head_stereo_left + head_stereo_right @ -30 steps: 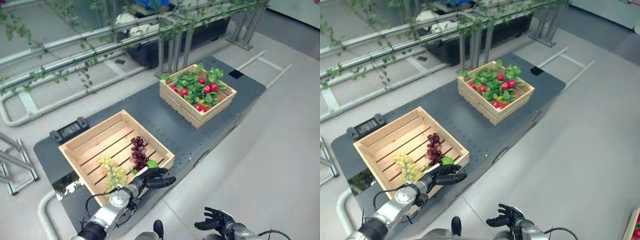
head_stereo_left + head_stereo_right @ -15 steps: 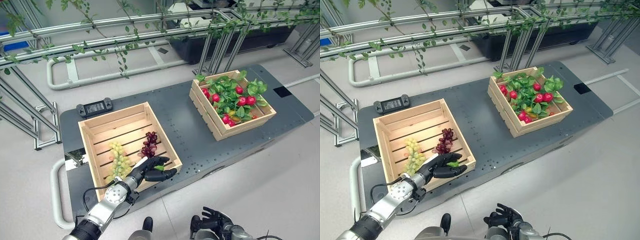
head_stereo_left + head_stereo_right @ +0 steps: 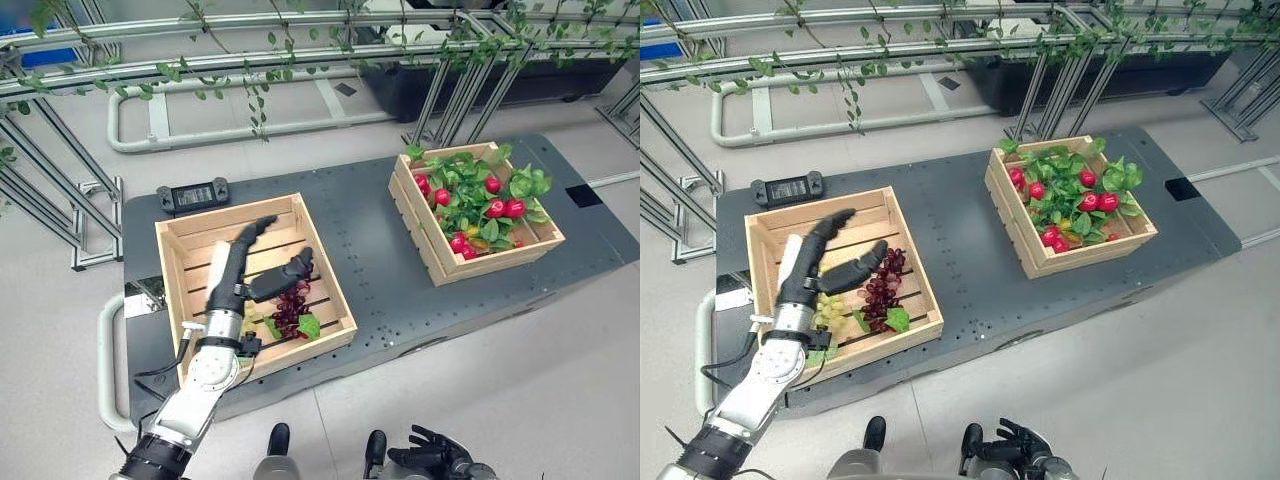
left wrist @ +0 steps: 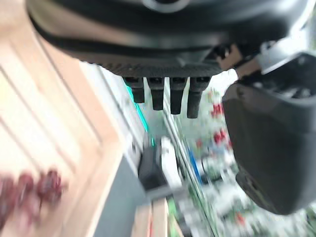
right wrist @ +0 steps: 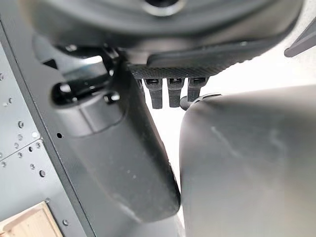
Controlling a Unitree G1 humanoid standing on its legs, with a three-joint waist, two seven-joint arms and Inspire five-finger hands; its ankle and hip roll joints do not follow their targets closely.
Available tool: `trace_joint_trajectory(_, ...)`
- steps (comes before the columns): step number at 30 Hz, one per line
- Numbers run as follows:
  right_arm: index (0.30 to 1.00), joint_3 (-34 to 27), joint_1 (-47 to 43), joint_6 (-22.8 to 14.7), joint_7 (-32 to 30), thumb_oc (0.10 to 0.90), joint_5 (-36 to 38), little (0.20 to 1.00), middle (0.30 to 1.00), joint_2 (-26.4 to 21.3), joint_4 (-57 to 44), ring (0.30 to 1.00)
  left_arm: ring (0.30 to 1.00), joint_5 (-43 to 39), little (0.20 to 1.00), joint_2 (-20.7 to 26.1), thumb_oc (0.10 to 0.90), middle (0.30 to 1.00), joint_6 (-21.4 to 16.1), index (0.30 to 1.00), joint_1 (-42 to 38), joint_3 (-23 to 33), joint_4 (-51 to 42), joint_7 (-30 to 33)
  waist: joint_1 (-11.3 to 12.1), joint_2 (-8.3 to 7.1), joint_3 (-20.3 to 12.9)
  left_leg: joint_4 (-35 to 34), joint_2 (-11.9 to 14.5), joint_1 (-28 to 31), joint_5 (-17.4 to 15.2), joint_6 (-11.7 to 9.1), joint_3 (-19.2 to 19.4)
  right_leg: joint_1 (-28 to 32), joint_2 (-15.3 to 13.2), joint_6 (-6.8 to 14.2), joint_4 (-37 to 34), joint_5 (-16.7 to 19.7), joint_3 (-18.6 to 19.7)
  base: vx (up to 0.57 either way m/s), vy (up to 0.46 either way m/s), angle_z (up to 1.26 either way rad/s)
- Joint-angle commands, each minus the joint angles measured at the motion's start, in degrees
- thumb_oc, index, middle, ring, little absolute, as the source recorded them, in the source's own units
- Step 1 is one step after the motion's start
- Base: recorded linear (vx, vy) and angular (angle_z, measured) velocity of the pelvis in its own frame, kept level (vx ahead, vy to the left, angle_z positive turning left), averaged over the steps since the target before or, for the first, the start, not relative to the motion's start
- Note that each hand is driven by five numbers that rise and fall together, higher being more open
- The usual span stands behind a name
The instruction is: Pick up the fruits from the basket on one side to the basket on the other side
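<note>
A dark grey counter (image 3: 360, 240) carries two slatted wooden crates set well apart. The left crate (image 3: 178, 262), on the robot's left, holds a dark purple grape bunch (image 3: 290, 308) with a green leaf (image 3: 307, 326) at its near end, and a pale green grape bunch (image 3: 830, 312) lying just beside it, partly hidden by the arm. The right crate (image 3: 436, 268), toward the far right of the counter, is filled with green foliage (image 3: 465, 195) among which several small red fruits (image 3: 494, 208) show. The left hand (image 3: 240, 268) is raised above the left crate with its fingers (image 3: 256, 232) extended straight toward the crate's far wall and its thumb (image 3: 288, 274) spread sideways over the purple grapes; it is open and holds nothing, and whether the thumb touches the grapes cannot be told. In the left wrist view the straight fingers (image 4: 165, 94) point past the crate's slats, with the purple grapes (image 4: 29, 190) blurred at one side. The right hand (image 3: 430, 462) hangs low at the near edge, off the counter, fingers loosely spread and empty. A small black device (image 3: 192, 193) lies on the counter just behind the left crate. Beyond the counter, metal rails (image 3: 250, 60) draped with leafy vines (image 3: 215, 88) cross the floor.
</note>
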Motion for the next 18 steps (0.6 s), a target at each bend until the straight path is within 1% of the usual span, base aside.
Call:
trace_joint_trajectory(1, 0.900, 2.56, -0.10, -2.99, -0.53, 0.800, 0.84, 0.900, 0.900, -0.74, -2.02, 0.900, 0.900, 7.09, 0.900, 0.59, 0.800, 0.900, -0.91, 0.900, -7.25, 3.53, -2.17, 10.33, -0.32, -0.07, -0.83, 3.44, -0.95, 0.45, -4.51, 2.07, 4.40, -4.56, -1.08, 0.30, 4.42, 0.97, 3.28, 0.02, 0.063, 0.08)
trace_joint_trajectory(2, 0.900, 2.58, -0.09, -2.97, -0.56, 0.800, 1.00, 0.900, 0.900, -0.73, -2.11, 0.900, 0.900, 7.83, 0.900, 0.57, 0.800, 0.900, -0.29, 0.900, -7.31, 3.79, -1.54, 11.32, -0.39, -0.22, -0.68, 3.68, -0.95, 0.33, -4.62, 2.10, 4.38, -4.75, -1.11, 0.36, 4.62, 0.94, 3.44, 0.00, 0.057, 0.03)
trace_joint_trajectory(5, 0.900, 2.77, -0.23, -3.59, 0.17, 0.800, 0.39, 0.900, 0.900, -0.96, -2.32, 0.900, 0.900, 10.39, 0.900, 1.02, 0.800, 0.900, 4.23, 0.900, -8.55, 4.62, 1.69, 14.66, -0.79, -0.62, 0.46, 4.46, -0.91, -0.50, -4.84, 2.12, 4.72, -5.93, -1.24, 0.74, 5.64, 0.87, 3.78, -0.04, 0.051, -0.02)
trace_joint_trajectory(6, 0.900, 2.83, -0.20, -3.70, 0.21, 0.800, 0.24, 0.900, 0.900, -1.04, -2.53, 0.900, 0.900, 10.52, 0.900, 1.00, 0.800, 0.900, 4.42, 0.900, -8.66, 4.72, 2.45, 15.31, -0.89, -0.61, 0.71, 4.64, -0.94, -0.60, -4.94, 2.19, 4.84, -6.27, -1.37, 0.83, 5.97, 0.82, 3.87, -0.04, 0.088, -0.02)
trace_joint_trajectory(7, 0.900, 3.00, -0.04, -4.27, 0.31, 0.800, -0.22, 0.900, 0.900, -1.25, -2.91, 0.900, 0.900, 10.32, 0.900, 1.23, 0.800, 0.900, 7.48, 0.900, -9.01, 4.89, 4.30, 16.60, -1.17, -0.57, 1.51, 5.37, -1.02, -1.09, -5.21, 2.30, 4.97, -7.16, -1.63, 1.14, 6.96, 0.68, 4.23, -0.03, 0.091, -0.04)
trace_joint_trajectory(9, 0.900, 3.16, 0.01, -5.18, 0.49, 0.800, -1.50, 0.900, 0.900, -1.48, -3.57, 0.900, 0.900, 9.65, 0.900, 1.11, 0.800, 0.900, 9.65, 0.900, -9.31, 5.10, 6.53, 17.95, -1.42, -0.56, 2.45, 5.71, -1.02, -1.50, -5.15, 2.39, 5.08, -7.38, -1.72, 1.29, 7.42, 0.57, 4.37, -0.02, 0.067, -0.08)
trace_joint_trajectory(10, 0.900, 3.25, -0.03, -5.48, 0.48, 0.800, -1.78, 0.900, 0.900, -1.55, -3.78, 0.900, 0.900, 9.63, 0.900, 1.18, 0.800, 0.900, 9.76, 0.900, -9.46, 5.09, 6.95, 18.28, -1.47, -0.58, 2.67, 5.80, -1.06, -1.64, -5.16, 2.40, 5.09, -7.51, -1.73, 1.32, 7.52, 0.55, 4.40, -0.03, 0.049, -0.11)
trace_joint_trajectory(12, 0.900, 4.27, -0.65, -9.67, -1.91, 0.800, -3.85, 0.900, 0.900, -2.40, -6.32, 0.900, 0.900, 8.30, 0.900, 1.37, 0.800, 0.900, 11.51, 0.900, -10.51, 4.90, 9.81, 20.91, -1.97, -0.43, 4.19, 6.45, -1.46, -3.09, -5.15, 2.67, 5.50, -9.00, -1.59, 1.18, 8.43, 0.17, 4.85, -0.09, 0.082, -0.09)
trace_joint_trajectory(15, 0.900, 5.10, -2.15, -10.63, -4.51, 0.800, -3.93, 0.900, 0.900, -3.44, -10.27, 0.900, 0.900, 6.75, 0.900, 1.17, 0.800, 0.900, 12.41, 0.900, -12.63, 4.14, 12.64, 23.97, -2.37, -0.46, 6.89, 10.40, -2.25, -7.26, -5.52, 2.90, 4.68, -12.32, -1.77, 0.89, 10.90, 0.05, 5.71, -0.15, 0.066, 0.09)
trace_joint_trajectory(17, 0.900, 6.07, -3.27, -10.33, -5.70, 0.800, -4.26, 0.900, 0.900, -4.12, -12.78, 0.900, 0.900, 4.75, 0.900, 1.03, 0.800, 0.900, 12.37, 0.900, -14.30, 3.82, 15.35, 25.44, -2.57, -0.53, 8.61, 12.86, -2.81, -9.75, -5.85, 3.09, 4.50, -14.45, -2.08, 0.85, 12.39, 0.08, 6.08, -0.12, 0.057, 0.24)
trace_joint_trajectory(18, 0.900, 6.25, -3.44, -10.35, -5.82, 0.800, -4.32, 0.900, 0.900, -4.27, -13.10, 0.900, 0.900, 4.45, 0.900, 0.98, 0.800, 0.900, 12.30, 0.900, -14.61, 3.74, 16.05, 25.57, -2.63, -0.64, 8.96, 13.43, -2.90, -10.24, -5.95, 3.09, 4.38, -14.79, -2.07, 0.86, 12.64, 0.06, 6.27, -0.11, 0.048, 0.03)
